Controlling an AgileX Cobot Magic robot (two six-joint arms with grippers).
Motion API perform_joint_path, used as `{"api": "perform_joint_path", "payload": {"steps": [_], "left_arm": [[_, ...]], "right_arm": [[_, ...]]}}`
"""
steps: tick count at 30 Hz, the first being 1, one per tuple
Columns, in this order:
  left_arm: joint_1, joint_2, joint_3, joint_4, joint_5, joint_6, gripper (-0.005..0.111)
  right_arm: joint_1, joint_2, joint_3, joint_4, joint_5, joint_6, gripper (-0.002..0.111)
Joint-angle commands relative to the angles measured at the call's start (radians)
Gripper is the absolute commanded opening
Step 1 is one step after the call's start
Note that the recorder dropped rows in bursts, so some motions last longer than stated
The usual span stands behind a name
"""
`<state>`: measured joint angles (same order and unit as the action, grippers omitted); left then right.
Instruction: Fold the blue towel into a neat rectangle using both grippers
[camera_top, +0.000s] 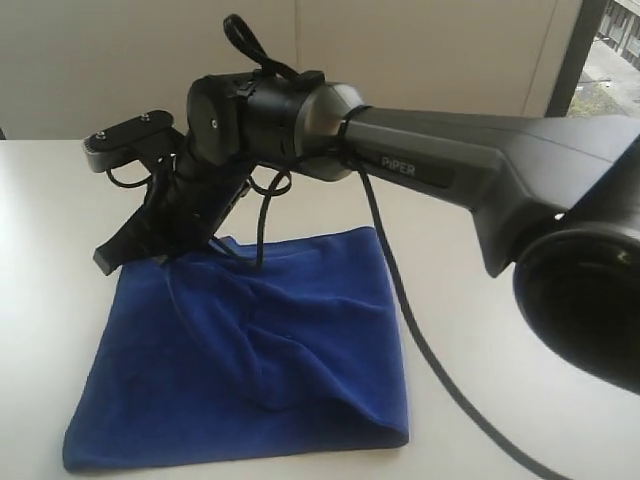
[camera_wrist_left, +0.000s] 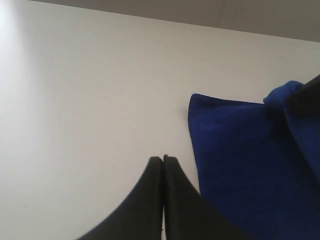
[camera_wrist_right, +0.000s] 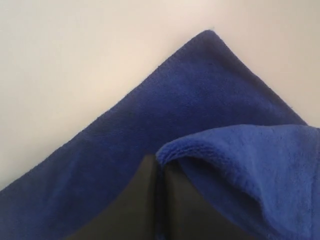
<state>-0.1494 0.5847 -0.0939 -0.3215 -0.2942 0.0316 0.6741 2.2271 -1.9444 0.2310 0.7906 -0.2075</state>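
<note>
The blue towel (camera_top: 260, 360) lay spread on the white table (camera_top: 60, 230), roughly four-sided, with soft ridges across its middle and a thick doubled edge at its near right corner. In the exterior view a dark grey arm (camera_top: 440, 165) stretched in from the right and across the cloth. Its black end was down at the towel's far left corner, where the fabric stood up a little. A black cable (camera_top: 400, 300) hung from the arm over the towel's right edge and onto the table. The right gripper (camera_wrist_right: 156, 161) had its jaws pressed together on the towel: a raised, curled fold of blue pile sat at the fingertips, a thin line of blue showed between the two black fingers, and a flat stitched corner of the cloth lay beyond. The left gripper (camera_wrist_left: 163, 159) was closed on nothing, its fingers touching along their length, over bare table just beside a towel corner; at that view's edge the cloth bunched up against a black piece (camera_wrist_left: 307, 95)
</note>
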Motion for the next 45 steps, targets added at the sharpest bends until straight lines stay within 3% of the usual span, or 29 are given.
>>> {"api": "perform_joint_path", "payload": {"steps": [1, 10, 12, 15, 19, 21, 25, 28, 32, 36, 42, 45], "left_arm": [[-0.005, -0.007, 0.004, -0.011, 0.008, -0.006, 0.000], [-0.005, -0.007, 0.004, -0.011, 0.008, -0.006, 0.000], [-0.005, -0.007, 0.004, -0.011, 0.008, -0.006, 0.000], [-0.005, -0.007, 0.004, -0.007, 0.008, -0.006, 0.000], [-0.005, -0.007, 0.004, -0.007, 0.010, -0.006, 0.000], [-0.005, -0.007, 0.004, -0.007, 0.010, -0.006, 0.000], [-0.005, -0.007, 0.004, -0.007, 0.016, -0.006, 0.000], [-0.005, -0.007, 0.004, -0.007, 0.016, -0.006, 0.000], [-0.005, -0.002, -0.002, -0.007, 0.050, -0.039, 0.000], [-0.005, 0.070, -0.081, 0.020, 0.212, -0.032, 0.000], [-0.005, 0.289, -0.345, 0.061, 0.388, -0.014, 0.000], [-0.005, 0.414, -0.492, 0.061, 0.533, 0.052, 0.000]], "right_arm": [[0.020, 0.035, -0.043, 0.020, -0.006, 0.002, 0.000], [0.033, 0.097, -0.056, 0.049, -0.011, 0.002, 0.000], [0.038, 0.104, -0.056, 0.053, -0.011, -0.004, 0.006], [0.046, 0.110, -0.056, 0.053, -0.020, -0.025, 0.026], [0.046, 0.094, -0.058, 0.040, -0.053, -0.048, 0.063], [0.043, 0.070, -0.058, -0.020, -0.048, -0.058, 0.071], [0.023, -0.008, -0.058, -0.231, 0.041, -0.056, 0.065], [-0.012, -0.056, -0.056, -0.379, 0.145, -0.039, 0.055], [-0.108, -0.061, -0.054, -0.432, 0.246, -0.070, 0.027], [-0.216, -0.027, -0.054, -0.411, 0.224, -0.125, 0.000], [-0.276, 0.033, -0.054, -0.217, 0.217, -0.338, 0.000], [-0.276, 0.072, -0.054, -0.209, 0.213, -0.353, 0.000]]}}
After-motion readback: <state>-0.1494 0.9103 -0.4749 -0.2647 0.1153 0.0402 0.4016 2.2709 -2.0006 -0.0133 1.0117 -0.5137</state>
